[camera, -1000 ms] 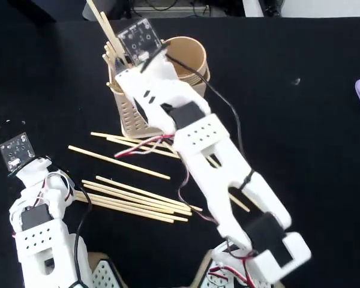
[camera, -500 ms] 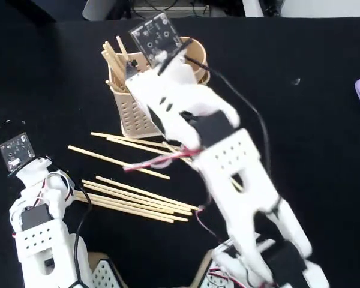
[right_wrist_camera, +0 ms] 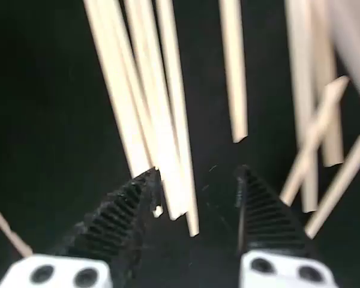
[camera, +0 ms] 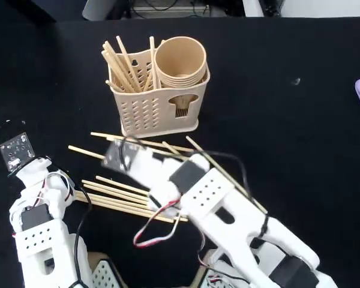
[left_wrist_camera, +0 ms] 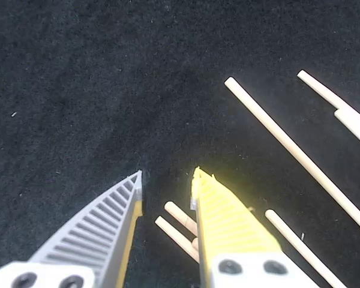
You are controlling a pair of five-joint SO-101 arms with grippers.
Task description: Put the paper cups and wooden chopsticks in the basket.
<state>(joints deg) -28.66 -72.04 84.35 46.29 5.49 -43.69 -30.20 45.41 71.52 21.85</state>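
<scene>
Chopsticks (camera: 132, 201), the loose wooden ones, lie scattered toward the worktop's (camera: 300, 150) front-left corner, which is why both arms sit there. Left gripper (left_wrist_camera: 167, 174) hangs by their ends, jaws spread, nothing held. Right gripper (right_wrist_camera: 198, 174) is low over the bunch, jaws spread too with stick tips between them, looks lined up for a pinch. Toward the far edge the basket (camera: 159, 114) holds the paper cups (camera: 180, 57) plus stowed chopsticks (camera: 125, 63), stood upright so they fit
</scene>
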